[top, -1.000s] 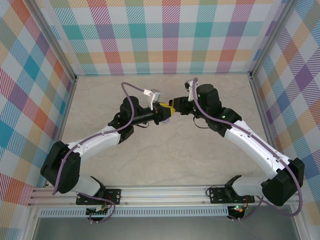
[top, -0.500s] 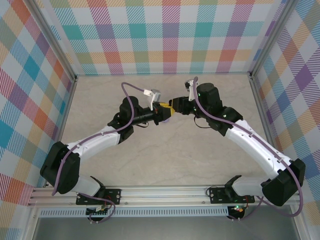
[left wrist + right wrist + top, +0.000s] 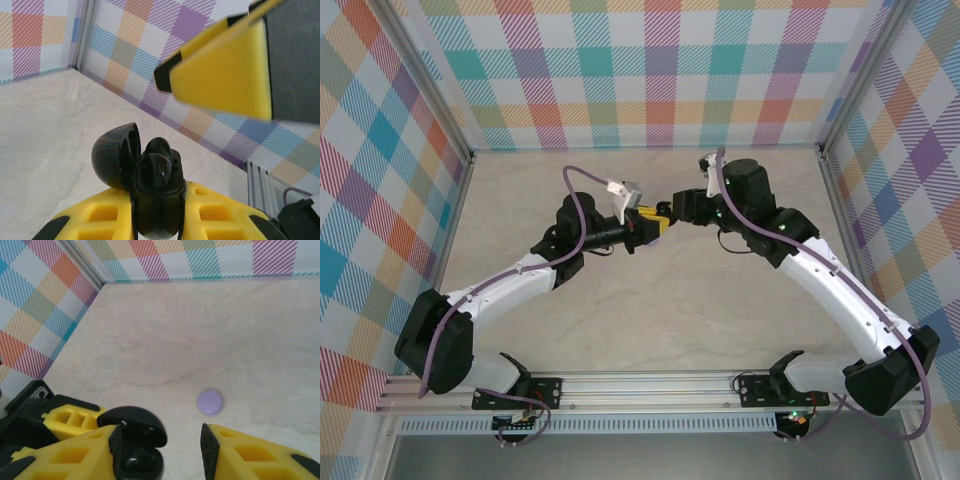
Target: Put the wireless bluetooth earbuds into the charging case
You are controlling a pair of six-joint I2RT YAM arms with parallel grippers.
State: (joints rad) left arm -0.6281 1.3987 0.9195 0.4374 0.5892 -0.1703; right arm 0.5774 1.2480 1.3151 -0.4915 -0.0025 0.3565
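the left gripper [image 3: 653,222] grips a black charging case [image 3: 157,210] between its yellow ribbed fingers above the pale marble-look table [image 3: 200,330], mid-field in the top view. the right gripper [image 3: 162,441] faces it from 2 o'clock, nose to nose and very near, jaws spread wide and holding nothing that can be made out.

the case is glossy, smooth and rounded, a hard plastic shell. its long axis runs along the 12-to-6 line in the left wrist view, and its domed lid [image 3: 114,156] is hinged open toward 10 o'clock. two dark rounded shapes in the mouth of the case look like black earbuds [image 3: 159,150], seated or nearly so; how deep they sit cannot be told.

from the right wrist camera the open case sits close against the finger at 9 o'clock rather than centred in the gap, so any push on a bud or on the lid likely calls for a small shift toward that side first. a matte lilac case [image 3: 210,402], round and closed, lies flat on the table at 1 o'clock of the right jaws, well apart from the black one. the checked walls [image 3: 150,55] ring the scene.
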